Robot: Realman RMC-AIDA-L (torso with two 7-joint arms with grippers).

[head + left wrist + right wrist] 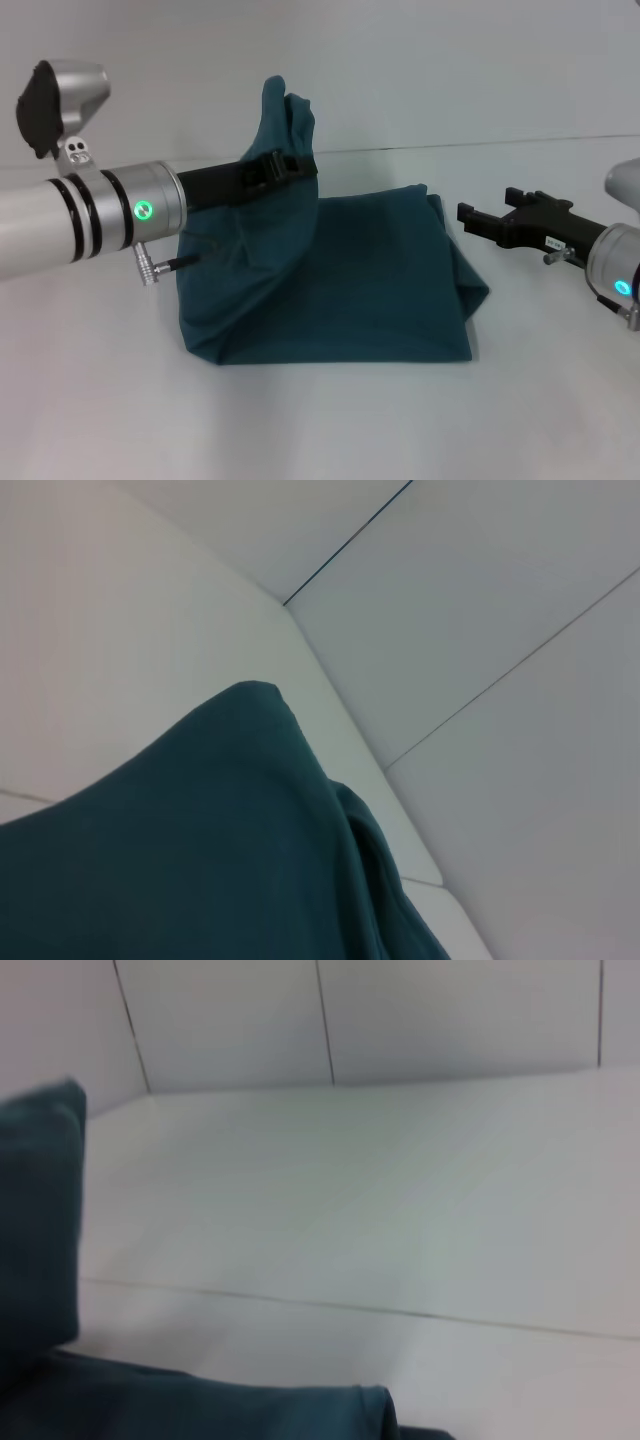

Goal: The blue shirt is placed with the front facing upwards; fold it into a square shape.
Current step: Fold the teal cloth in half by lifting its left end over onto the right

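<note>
Your left gripper [290,165] is raised and clamped closed, arm reaching inward; your right gripper [478,218] hovers low, its jaws apart.

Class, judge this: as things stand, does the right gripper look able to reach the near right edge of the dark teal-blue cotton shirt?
Probably yes. The right gripper hovers beside the dark teal-blue cotton shirt, with only bare white table between them.

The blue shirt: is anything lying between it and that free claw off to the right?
Nothing visible. Only bare white table separates the right gripper from the blue shirt. The left gripper already holds up a bunch of the shirt.
</note>
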